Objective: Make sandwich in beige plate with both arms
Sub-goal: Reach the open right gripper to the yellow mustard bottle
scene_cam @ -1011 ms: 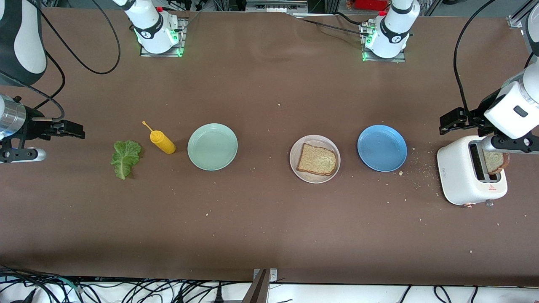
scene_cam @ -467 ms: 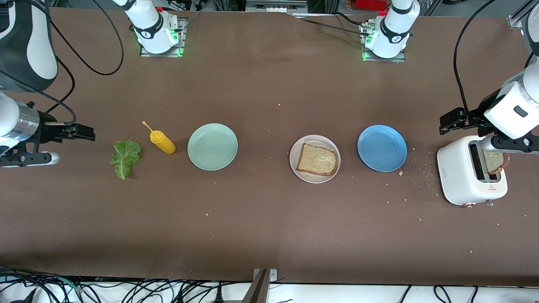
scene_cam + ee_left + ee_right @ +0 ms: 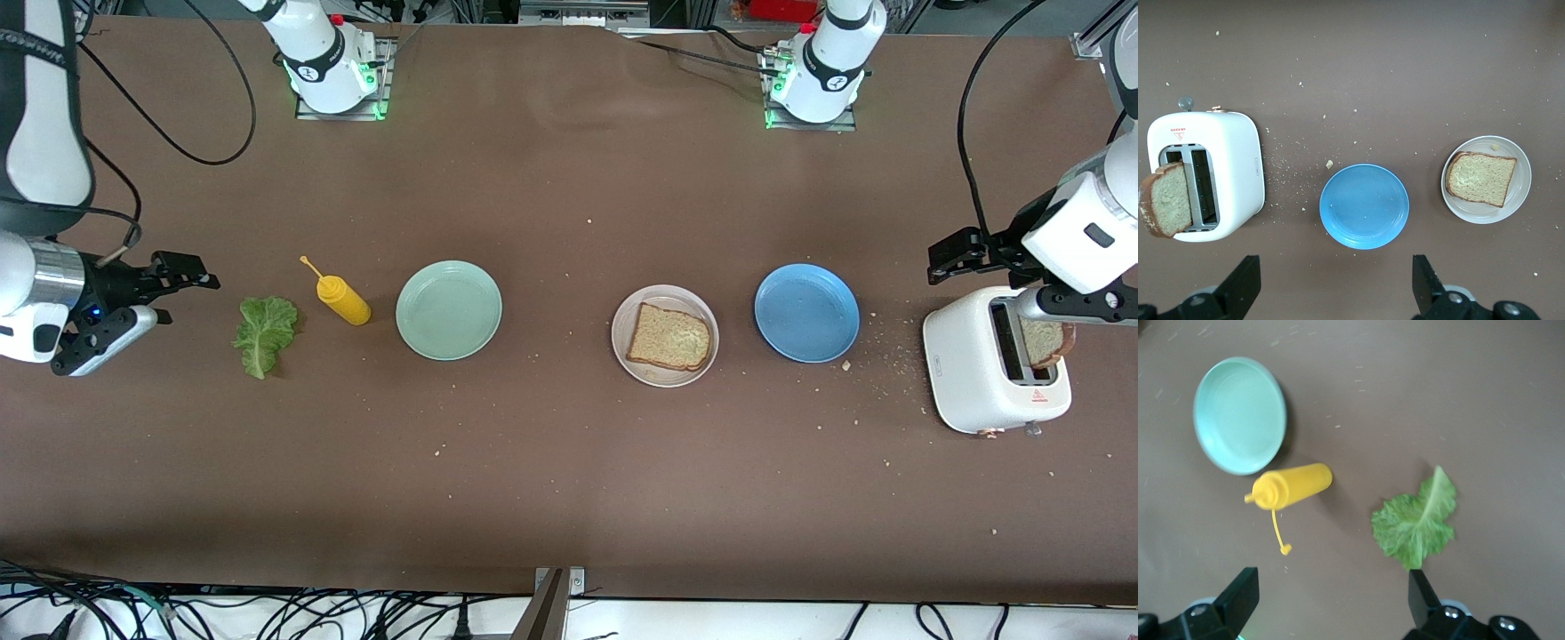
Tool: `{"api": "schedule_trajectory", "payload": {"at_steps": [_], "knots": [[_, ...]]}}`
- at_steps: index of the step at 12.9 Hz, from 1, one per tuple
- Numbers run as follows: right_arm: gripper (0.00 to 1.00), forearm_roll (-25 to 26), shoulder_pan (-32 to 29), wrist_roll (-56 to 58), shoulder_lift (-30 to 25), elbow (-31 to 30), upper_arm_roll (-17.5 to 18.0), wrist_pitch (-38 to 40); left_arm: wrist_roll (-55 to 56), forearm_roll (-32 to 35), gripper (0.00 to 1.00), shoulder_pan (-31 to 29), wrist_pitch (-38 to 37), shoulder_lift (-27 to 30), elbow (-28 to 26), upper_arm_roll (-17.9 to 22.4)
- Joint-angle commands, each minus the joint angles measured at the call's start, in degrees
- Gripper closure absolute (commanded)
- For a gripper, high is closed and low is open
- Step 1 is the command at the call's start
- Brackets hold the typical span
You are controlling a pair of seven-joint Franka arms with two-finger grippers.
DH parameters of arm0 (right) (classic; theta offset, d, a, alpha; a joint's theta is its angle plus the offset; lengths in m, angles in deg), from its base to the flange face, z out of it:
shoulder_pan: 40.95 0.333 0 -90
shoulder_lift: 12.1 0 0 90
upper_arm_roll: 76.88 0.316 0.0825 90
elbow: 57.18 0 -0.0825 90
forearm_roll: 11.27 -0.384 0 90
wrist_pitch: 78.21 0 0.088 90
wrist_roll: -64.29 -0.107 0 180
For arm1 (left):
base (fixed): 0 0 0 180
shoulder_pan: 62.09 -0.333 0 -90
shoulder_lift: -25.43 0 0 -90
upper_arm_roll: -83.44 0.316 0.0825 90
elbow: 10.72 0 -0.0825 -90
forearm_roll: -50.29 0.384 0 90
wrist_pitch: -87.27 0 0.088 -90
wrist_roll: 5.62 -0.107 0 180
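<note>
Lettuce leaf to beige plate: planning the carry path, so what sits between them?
Front view: between lettuce leaf and beige plate stand the yellow squeeze bottle and mint-green plate.

Beige plate (image 3: 665, 302), speckled tan bread (image 3: 669, 338), green lettuce (image 3: 263, 335), yellow bottle (image 3: 342, 299), white toaster (image 3: 978, 364)

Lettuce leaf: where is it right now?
The lettuce leaf lies flat on the table toward the right arm's end, beside the yellow squeeze bottle, with the open right tool next to it.

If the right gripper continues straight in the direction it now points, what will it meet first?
Probably the lettuce leaf. The open right gripper points along the table toward it, with nothing between them. Its height is unclear, so it might pass above the leaf.
</note>
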Motion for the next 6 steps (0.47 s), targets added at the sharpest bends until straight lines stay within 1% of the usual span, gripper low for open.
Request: {"api": "schedule_trajectory", "payload": {"at_steps": [1,3,5,6], "knots": [[0.01,-9.32,-4.52,23.40,1.13,-4.51,0.32,-0.77,0.39,-1.03,0.00,-0.42,-0.65,0.80,-0.35,-0.21],[0.01,-15.40,-7.34,38.18,3.23,-7.69,0.32,-0.86,0.30,-1.03,0.00,-0.42,-0.65,0.80,-0.35,-0.21],[0.01,-23.21,-9.54,53.74,7.97,-9.19,0.32,-0.42,0.30,-1.03,0.00,-0.42,-0.65,0.80,-0.35,-0.21],[0.01,-26.21,-9.99,59.12,10.43,-9.54,0.32,-0.24,0.30,-1.03,0.00,-0.42,-0.74,0.80,-0.35,-0.21]]}}
